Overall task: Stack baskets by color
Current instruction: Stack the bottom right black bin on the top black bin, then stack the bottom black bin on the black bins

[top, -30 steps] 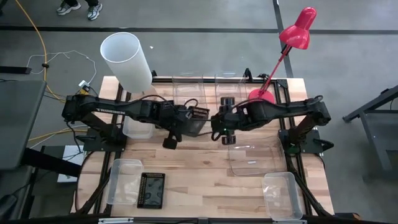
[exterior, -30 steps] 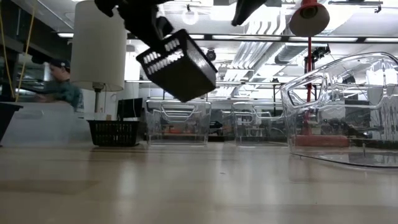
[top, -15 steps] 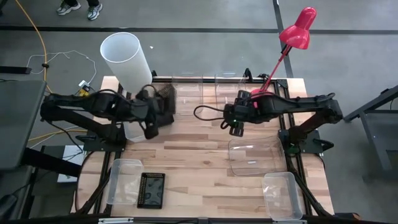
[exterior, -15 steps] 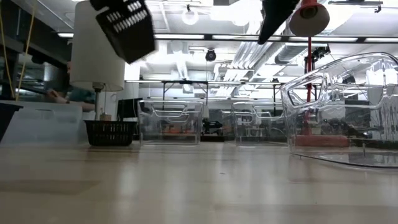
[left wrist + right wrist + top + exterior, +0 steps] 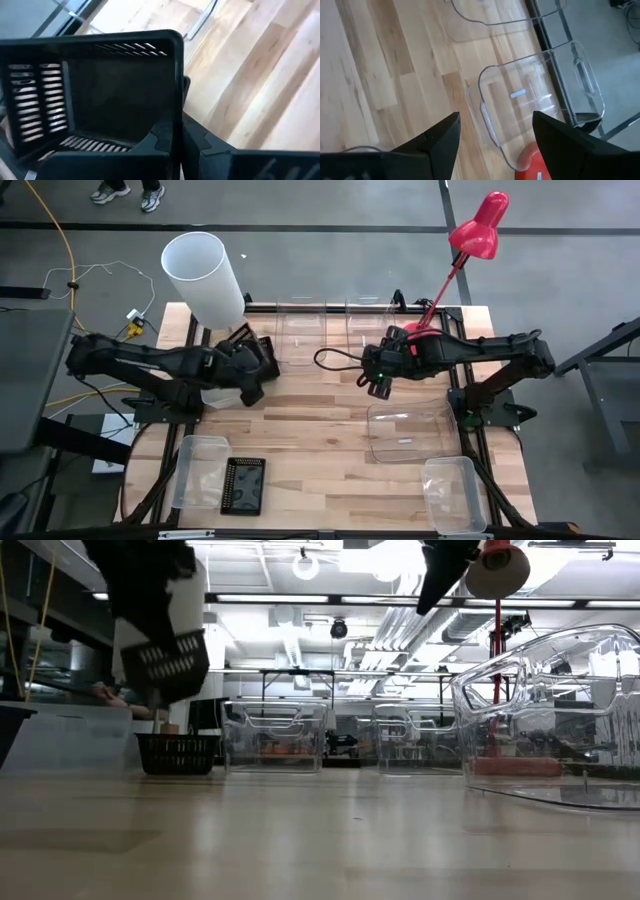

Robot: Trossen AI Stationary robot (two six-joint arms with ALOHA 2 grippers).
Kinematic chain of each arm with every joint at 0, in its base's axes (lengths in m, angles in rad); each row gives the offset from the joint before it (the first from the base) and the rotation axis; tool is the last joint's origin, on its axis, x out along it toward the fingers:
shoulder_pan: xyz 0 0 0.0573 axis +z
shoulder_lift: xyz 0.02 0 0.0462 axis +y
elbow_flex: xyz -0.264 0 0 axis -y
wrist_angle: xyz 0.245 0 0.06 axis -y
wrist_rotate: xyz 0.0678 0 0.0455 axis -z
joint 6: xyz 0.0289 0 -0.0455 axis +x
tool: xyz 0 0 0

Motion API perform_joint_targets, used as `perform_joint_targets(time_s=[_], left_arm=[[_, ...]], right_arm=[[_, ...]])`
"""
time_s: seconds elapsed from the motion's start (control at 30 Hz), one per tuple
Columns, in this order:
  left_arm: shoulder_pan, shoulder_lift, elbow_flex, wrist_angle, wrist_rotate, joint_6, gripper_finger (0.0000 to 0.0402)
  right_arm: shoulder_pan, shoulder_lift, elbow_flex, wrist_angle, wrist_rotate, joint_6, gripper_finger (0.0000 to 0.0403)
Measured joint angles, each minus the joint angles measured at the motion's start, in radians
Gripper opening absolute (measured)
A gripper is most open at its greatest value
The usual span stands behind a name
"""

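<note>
I have the left end effector (image 5: 252, 370) clamped shut on the rim of a black perforated basket (image 5: 165, 665), carried in the air just beside the white lampshade (image 5: 203, 277) and above another black basket (image 5: 178, 753) on the table (image 5: 320, 430). The held basket hangs tilted, its long axis slanting. My right end effector (image 5: 378, 384) hovers partly open and empty near the red lamp (image 5: 478, 227)

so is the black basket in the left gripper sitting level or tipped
Tipped: the black basket hangs slanted in the left gripper, clear of the table.
</note>
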Motion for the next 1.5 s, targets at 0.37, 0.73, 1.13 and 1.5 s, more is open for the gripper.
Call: perform_joint_targets(time_s=[0.37, 0.73, 1.13, 1.5], left_arm=[[0.139, 0.190, -0.004, 0.051, 0.104, 0.252, 0.0000], [0.153, 0.288, -0.003, 0.102, 0.129, 0.253, 0.0000], [0.152, 0.315, -0.003, 0.107, 0.118, 0.297, 0.0018], [0.152, 0.305, 0.064, -0.001, 0.118, 0.297, 0.0150]], right_arm=[[0.000, 0.001, 0.000, 0.024, 0.004, 0.000, 0.0236], [0.000, 0.001, 0.000, 0.041, 0.011, 0.000, 0.0236], [0.000, 0.001, 0.000, 0.051, 0.014, 0.000, 0.0236], [0.000, 0.001, 0.000, 0.068, 0.014, -0.001, 0.0236]])
